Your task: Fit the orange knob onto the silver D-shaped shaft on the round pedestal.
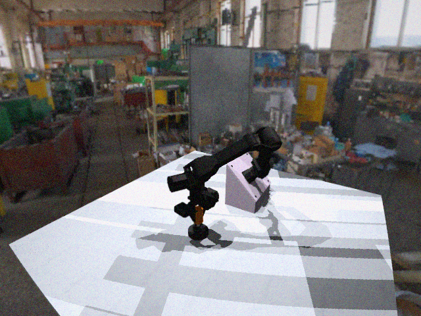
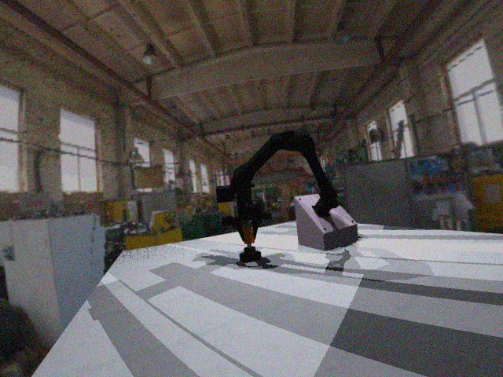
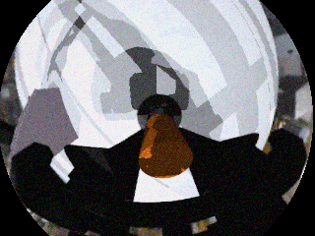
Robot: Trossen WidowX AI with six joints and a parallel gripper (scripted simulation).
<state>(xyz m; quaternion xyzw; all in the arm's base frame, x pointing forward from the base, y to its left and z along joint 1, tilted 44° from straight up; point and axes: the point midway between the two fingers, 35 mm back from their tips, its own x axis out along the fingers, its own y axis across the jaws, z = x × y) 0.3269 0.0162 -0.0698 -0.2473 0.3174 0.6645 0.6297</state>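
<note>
Pale lilac and wedge-shaped, a sloped block (image 1: 239,190) (image 2: 310,231) (image 3: 44,120) bears the black robot arm (image 1: 234,151) (image 2: 264,155) near the desk's far edge, well apart from the round black pedestal (image 1: 198,232) (image 2: 249,255) (image 3: 169,104). The black parallel-jaw gripper (image 1: 198,214) (image 2: 248,234) (image 3: 160,132) points down, pinching the tapered orange knob (image 1: 199,216) (image 2: 248,235) (image 3: 164,149) above the pedestal, with no silver shaft visible between them. Whether their flat sides line up cannot be told.

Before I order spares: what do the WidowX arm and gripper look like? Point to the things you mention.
Arm (image 1: 234,155) (image 2: 259,155): matte black throughout, slim straight links, bulky rounded elbow, boxy and cylindrical housings towards the wrist. Gripper (image 1: 198,214) (image 2: 248,235) (image 3: 160,132): also black, fingers tapering to narrow tips. No cables or markings that I can make out; dark, grainy pictures.
</note>
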